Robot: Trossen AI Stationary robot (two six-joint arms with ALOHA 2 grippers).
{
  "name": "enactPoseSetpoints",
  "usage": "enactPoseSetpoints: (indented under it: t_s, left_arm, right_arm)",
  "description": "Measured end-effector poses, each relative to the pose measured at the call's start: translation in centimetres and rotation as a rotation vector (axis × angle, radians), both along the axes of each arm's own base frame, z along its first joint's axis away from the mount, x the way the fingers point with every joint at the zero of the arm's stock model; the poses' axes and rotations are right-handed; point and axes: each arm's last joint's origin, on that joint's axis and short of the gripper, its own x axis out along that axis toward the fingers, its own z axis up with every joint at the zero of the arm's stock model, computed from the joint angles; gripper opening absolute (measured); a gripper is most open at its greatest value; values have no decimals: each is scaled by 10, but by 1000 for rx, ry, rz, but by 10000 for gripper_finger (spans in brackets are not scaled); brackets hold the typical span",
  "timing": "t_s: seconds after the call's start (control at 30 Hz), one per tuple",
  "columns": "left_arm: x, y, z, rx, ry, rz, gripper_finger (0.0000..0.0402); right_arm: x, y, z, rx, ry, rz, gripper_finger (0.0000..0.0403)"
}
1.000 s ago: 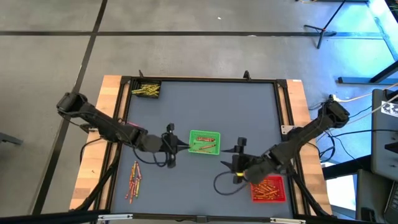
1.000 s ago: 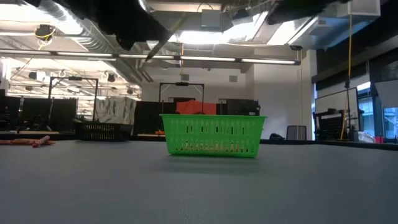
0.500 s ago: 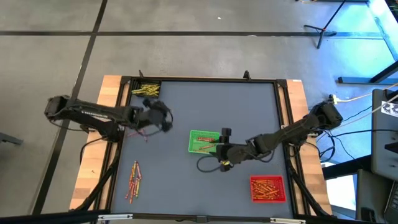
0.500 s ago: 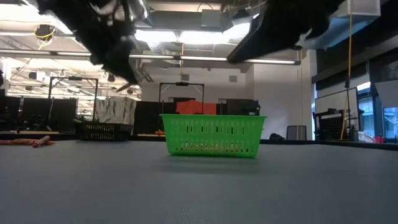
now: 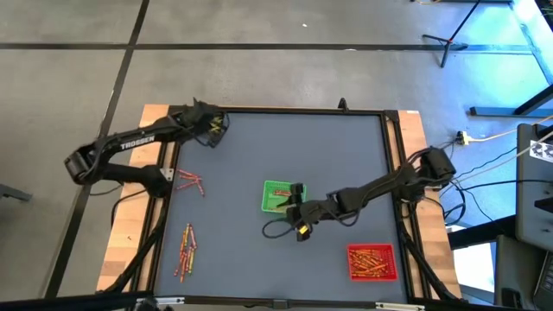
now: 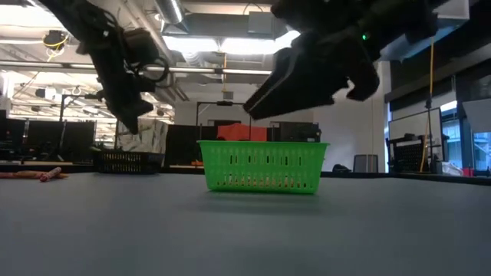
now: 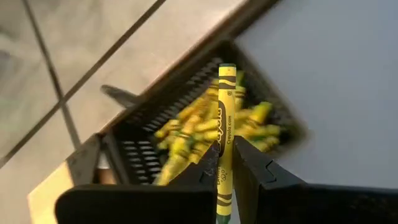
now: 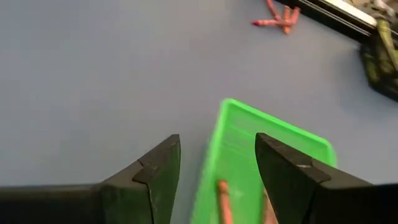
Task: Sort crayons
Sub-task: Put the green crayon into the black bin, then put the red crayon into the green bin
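Pinching a yellow crayon (image 7: 224, 134), the left tool (image 7: 225, 163) hangs over the black tray (image 7: 127, 152) of yellows (far corner); the right tool (image 8: 216, 163), spread, hovers above the green tray (image 8: 249, 146).

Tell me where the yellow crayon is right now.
The left gripper holds the yellow crayon over the black tray of yellow crayons at the table's far left corner in the high view.

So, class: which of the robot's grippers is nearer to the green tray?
The right. The right gripper hangs open at the green tray, while the left gripper, shut on a yellow crayon, is off at the table's far-left corner.
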Motion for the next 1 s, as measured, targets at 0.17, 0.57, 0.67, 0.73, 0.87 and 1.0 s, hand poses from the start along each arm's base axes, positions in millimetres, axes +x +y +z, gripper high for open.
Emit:
enactPoseSetpoints:
  t_s: [0.17, 0.57, 0.67, 0.73, 0.87, 1.0]
  left_arm:
    - [-6, 24, -4, 47, -31, 78, 11]
    - [-12, 37, -14, -16, -34, 85, 90]
    - [-11, 32, -6, -61, -59, 66, 119]
    - [-9, 26, 6, -88, -90, 47, 128]
    - [4, 1, 24, -182, -173, -104, 129]
    - [21, -32, 30, -284, -263, -234, 129]
  right_arm:
    - [13, -3, -20, 53, -19, 46, 206]
    - [20, -19, -24, 202, 14, 107, 206]
    - [19, -21, -24, 182, 18, 80, 206]
    - [17, -22, -20, 166, 29, 62, 206]
    - [4, -25, -5, 144, 96, 53, 206]
    - [-15, -25, 3, 136, 190, 40, 206]
